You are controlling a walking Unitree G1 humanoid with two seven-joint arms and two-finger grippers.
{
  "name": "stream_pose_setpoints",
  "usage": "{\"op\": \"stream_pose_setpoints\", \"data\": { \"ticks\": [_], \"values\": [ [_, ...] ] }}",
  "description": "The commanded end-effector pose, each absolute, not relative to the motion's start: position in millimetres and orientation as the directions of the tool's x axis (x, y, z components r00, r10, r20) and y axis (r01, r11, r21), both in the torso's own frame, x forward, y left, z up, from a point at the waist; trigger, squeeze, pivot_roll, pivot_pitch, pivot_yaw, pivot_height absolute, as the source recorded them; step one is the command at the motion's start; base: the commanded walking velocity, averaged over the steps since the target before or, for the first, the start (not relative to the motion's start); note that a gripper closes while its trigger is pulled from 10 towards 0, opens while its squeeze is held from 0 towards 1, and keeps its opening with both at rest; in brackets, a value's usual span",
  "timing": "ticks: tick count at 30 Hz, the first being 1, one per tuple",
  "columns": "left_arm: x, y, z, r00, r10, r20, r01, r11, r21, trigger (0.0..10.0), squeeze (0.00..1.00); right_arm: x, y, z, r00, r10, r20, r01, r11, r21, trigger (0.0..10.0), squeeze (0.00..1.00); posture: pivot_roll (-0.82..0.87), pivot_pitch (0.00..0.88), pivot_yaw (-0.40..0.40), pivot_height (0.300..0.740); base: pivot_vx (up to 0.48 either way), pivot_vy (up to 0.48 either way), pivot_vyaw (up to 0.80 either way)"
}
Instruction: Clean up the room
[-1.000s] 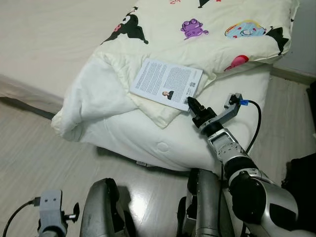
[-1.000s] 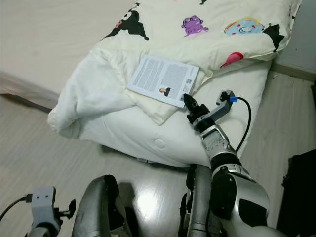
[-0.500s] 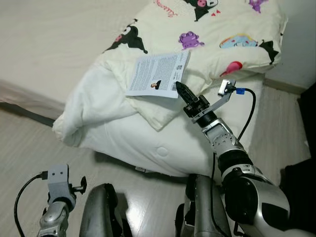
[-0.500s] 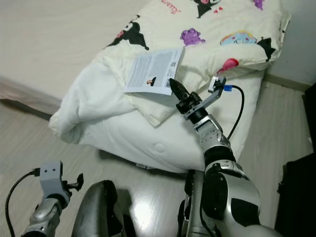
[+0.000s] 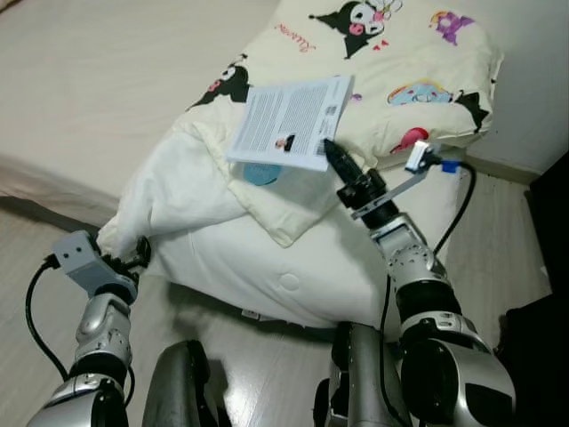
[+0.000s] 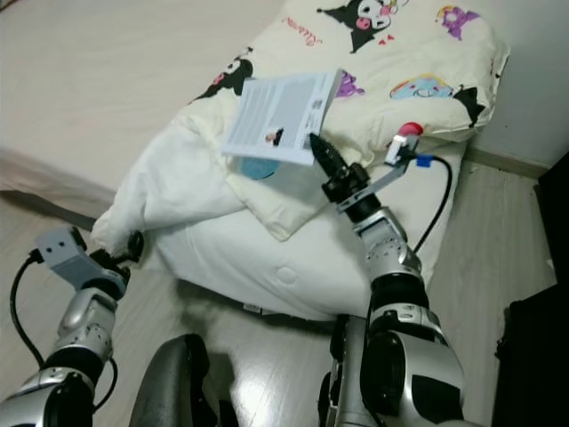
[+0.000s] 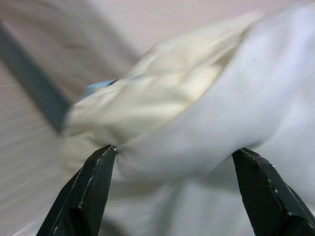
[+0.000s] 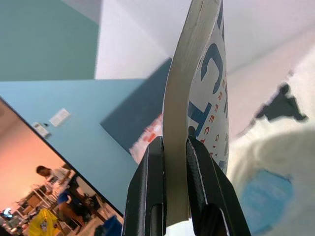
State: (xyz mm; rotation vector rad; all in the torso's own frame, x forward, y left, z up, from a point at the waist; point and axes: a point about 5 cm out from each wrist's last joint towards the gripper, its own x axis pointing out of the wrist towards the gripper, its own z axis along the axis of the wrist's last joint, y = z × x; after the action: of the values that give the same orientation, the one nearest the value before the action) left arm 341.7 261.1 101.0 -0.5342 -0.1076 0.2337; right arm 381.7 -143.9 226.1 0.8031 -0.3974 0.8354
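A thin white book with printed text on its back cover hangs tilted above the cartoon-print comforter. My right gripper is shut on the book's lower corner; the right wrist view has both fingers clamped on the book's edge. My left gripper is raised at the low left end of the bundled white duvet. In the left wrist view its fingers stand open with the white fabric just ahead of them.
The duvet bundle lies over the corner of a cream mattress. A light blue patch shows on the comforter where the book lay. Grey wood floor lies to the left, a dark object at the right edge.
My right gripper has lifted the book off the comforter, baring a blue patch beneath. My left arm has risen from low by my legs up to the duvet's end. The camera has shifted.
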Motion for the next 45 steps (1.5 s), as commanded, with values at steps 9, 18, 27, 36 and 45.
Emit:
{"op": "stream_pose_setpoints", "data": {
  "ticks": [9, 18, 27, 36, 45],
  "values": [
    [358.5, 205.3, 139.4, 0.908, -0.096, 0.407, 0.401, 0.471, -0.785, 10.0, 0.00, 361.6, -136.0, 264.4, 0.444, 0.485, 0.754, -0.895, 0.279, 0.347, 0.0, 0.00, -0.07, 0.168, -0.002, 0.535, 0.000, 0.000, 0.00],
    [339.4, 189.5, 140.1, 0.771, -0.288, 0.567, 0.633, 0.250, -0.733, 10.0, 0.00, 352.6, -133.2, 276.1, 0.392, 0.501, 0.772, -0.919, 0.250, 0.304, 0.0, 0.00, -0.07, 0.163, -0.009, 0.535, 0.000, 0.000, 0.00],
    [330.3, 176.0, 142.8, 0.712, -0.310, 0.630, 0.686, 0.115, -0.719, 10.0, 0.00, 343.6, -127.1, 282.2, 0.363, 0.520, 0.773, -0.932, 0.215, 0.293, 0.0, 0.00, -0.07, 0.160, -0.015, 0.535, 0.000, 0.000, 0.00],
    [331.1, 161.7, 167.2, 0.617, -0.258, 0.743, 0.764, -0.027, -0.644, 10.0, 0.00, 339.5, -104.5, 257.5, 0.406, 0.595, 0.693, -0.912, 0.215, 0.349, 0.0, 0.00, -0.09, 0.165, -0.022, 0.535, 0.000, 0.000, 0.00],
    [331.5, 157.8, 185.7, 0.567, -0.232, 0.791, 0.804, -0.056, -0.593, 10.0, 0.00, 332.6, -98.0, 249.0, 0.413, 0.619, 0.669, -0.905, 0.195, 0.378, 0.0, 0.00, -0.10, 0.169, -0.024, 0.535, 0.000, 0.000, 0.00]
  ]
}}
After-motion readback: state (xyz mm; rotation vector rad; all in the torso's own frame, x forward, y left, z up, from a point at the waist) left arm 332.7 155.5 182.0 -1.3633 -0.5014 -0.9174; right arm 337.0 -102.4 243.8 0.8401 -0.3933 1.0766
